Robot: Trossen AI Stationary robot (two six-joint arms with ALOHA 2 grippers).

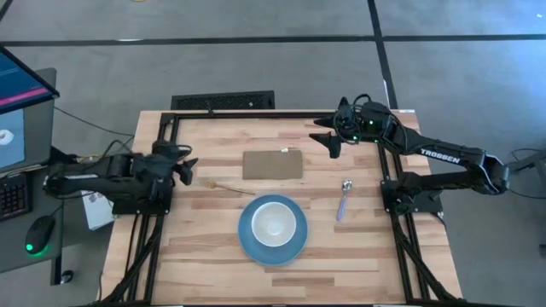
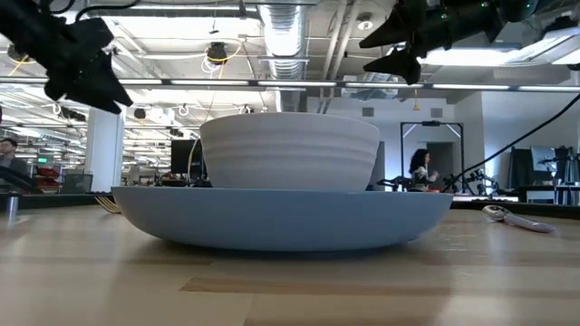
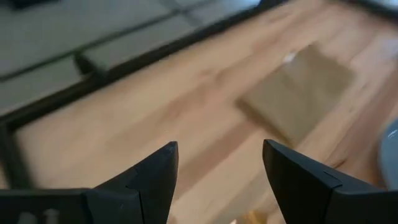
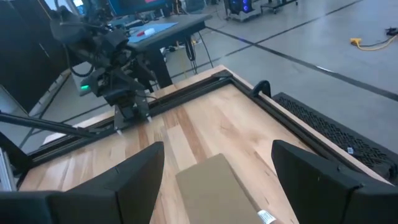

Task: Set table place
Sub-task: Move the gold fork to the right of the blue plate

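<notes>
My left gripper [image 1: 189, 167] hangs over the table [image 1: 196, 256] at about ten o'clock from the plate, fingers spread apart with nothing between them; past my own fingertips [image 3: 163, 163] I see bare planks and the flat brown rectangle [image 3: 298, 93]. Just off that gripper, toward three o'clock, the thin gold fork [image 1: 225, 186] lies on the wood, apart from the plate.

The brown rectangle [image 1: 273, 165] sits at twelve o'clock from the blue plate [image 1: 272, 228], near it but not touching. The plate rests at the table's middle, toward the front edge, with the white bowl [image 1: 274, 221] standing upright on it. From table height, the bowl [image 2: 289, 152] sits squarely in the plate [image 2: 281, 217].

At three o'clock from the plate, well clear of its rim, lies the spoon [image 1: 344, 199] with its lilac handle.

My right gripper [image 1: 328, 139] is raised at about one o'clock from the plate, beyond the rectangle's right end, fingers released and wide, holding nothing.
</notes>
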